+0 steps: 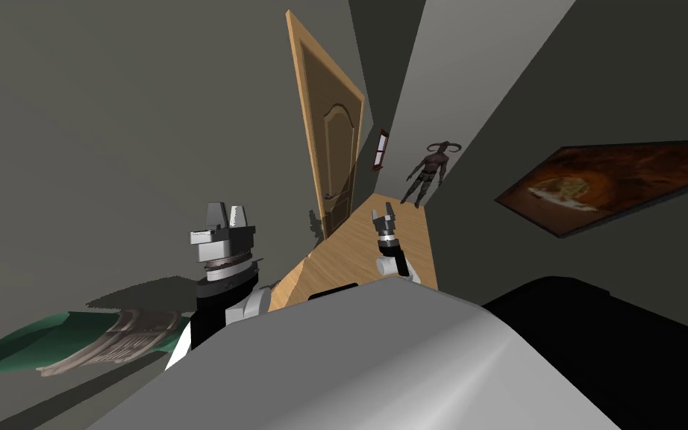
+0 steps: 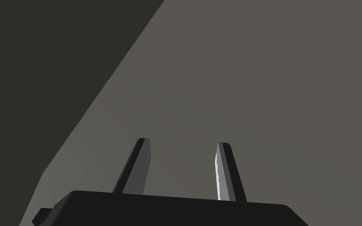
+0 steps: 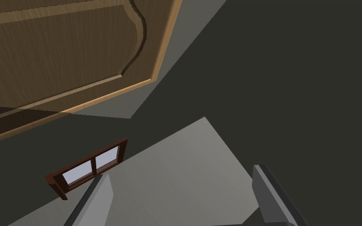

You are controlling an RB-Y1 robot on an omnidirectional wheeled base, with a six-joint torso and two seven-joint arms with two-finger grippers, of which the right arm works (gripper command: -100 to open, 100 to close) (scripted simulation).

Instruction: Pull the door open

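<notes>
Task at its start, as I read it: the light brown wooden panelled door [image 1: 329, 127] stands in the grey wall [image 1: 111, 112] on the L side of the corridor, & neither pincer is on it. Can't tell if the leaf sits flush or a crack ajar. Left to do, in my judgement: reach the small dark door handle [image 1: 329, 196], close on it, then pull the leaf toward me, i.e. nearly the whole job

The right gripper [image 1: 383, 216] hangs over the pale wood floor [image 1: 402, 250], fingers spread wide & nothing betw them. In the head view the door handle lies ahead of it & off to its L, apart, no contact. Its wrist cam looks up along the fingers at the door's upper panel & a small brown-framed window [image 3: 90, 166], so the pincer seems aimed above the handle, not at it

The left gripper [image 1: 229, 215] is raised on the L near the grey wall, well apart from the door; fingers parted, narrower than the R pair, empty
</notes>
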